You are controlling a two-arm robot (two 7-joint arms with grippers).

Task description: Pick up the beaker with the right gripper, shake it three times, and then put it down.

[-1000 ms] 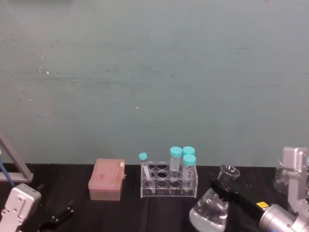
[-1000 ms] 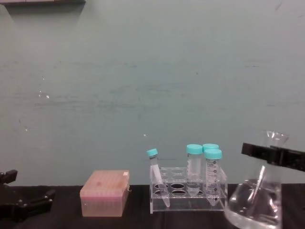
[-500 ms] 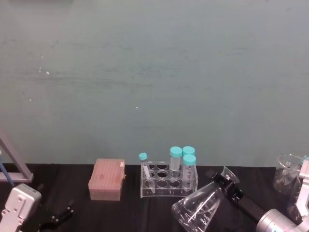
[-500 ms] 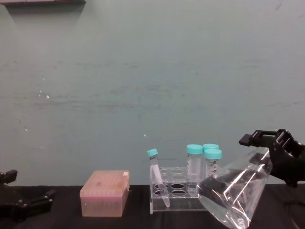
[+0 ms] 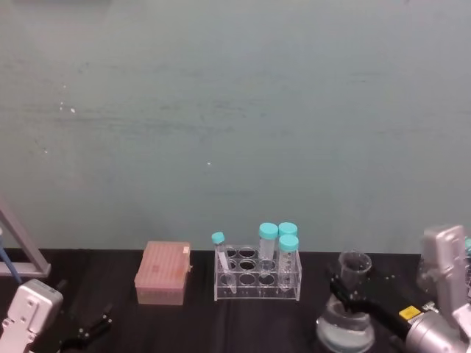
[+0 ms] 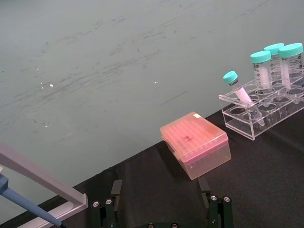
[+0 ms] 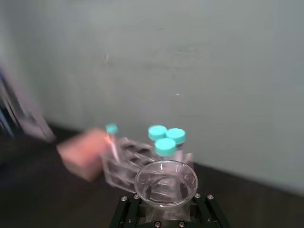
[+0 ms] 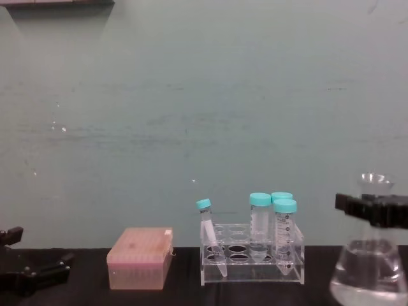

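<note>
The clear glass conical flask (image 8: 368, 280) is gripped upright by the neck in the black right tool (image 8: 373, 211), beside the clear tube rack (image 8: 252, 273). The thin-fingered left tool (image 6: 160, 184) is parked, spread wide; markings on the teal-capped tubes (image 8: 285, 229) are unreadable.

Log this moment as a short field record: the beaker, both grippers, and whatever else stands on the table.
beaker: upright, right of the tube rack, clear liquid low in its base
right gripper: fingers shut on the beaker's neck, below the rim
beaker's base on the table: cannot tell
left gripper: fingers open, empty, low at the far left
tube rack: clear, four teal-capped tubes, one leaning
pink box: left of the rack, apart from it
</note>
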